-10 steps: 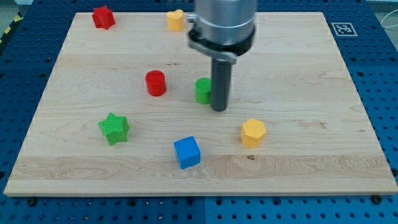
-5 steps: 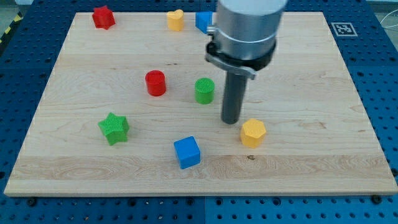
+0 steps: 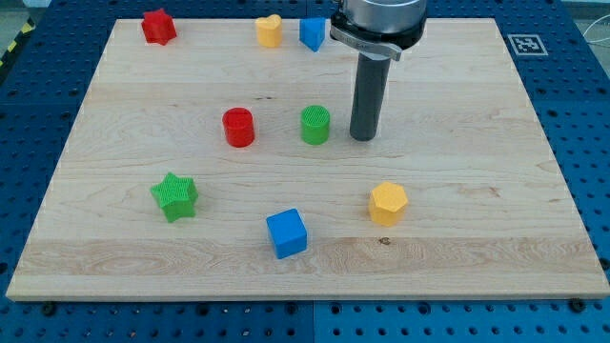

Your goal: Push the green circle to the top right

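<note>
Looking at the camera view, you see my tip resting on the wooden board just to the view's right of the green circle, near it but with a thin strip of bare wood between them, so the two are not touching. The rod rises straight up from there to the arm's grey collar at the board's top edge. There are no jaws on this arm, only the rod, so nothing is clasped or let go; it holds nothing.

The green circle sits a little above the board's middle, upright on its flat face, well apart from the top right corner. To its left, at about the same height, you find the red cylinder, apart from it.

Along the top edge you can see the red star near the top left corner, then the yellow heart, then a blue block just beside the arm's collar; its shape is hard to make out.

Toward the bottom edge the green star lies on the left side, the blue cube near the middle, and the yellow hexagon to its right, below my tip and well apart from it.
</note>
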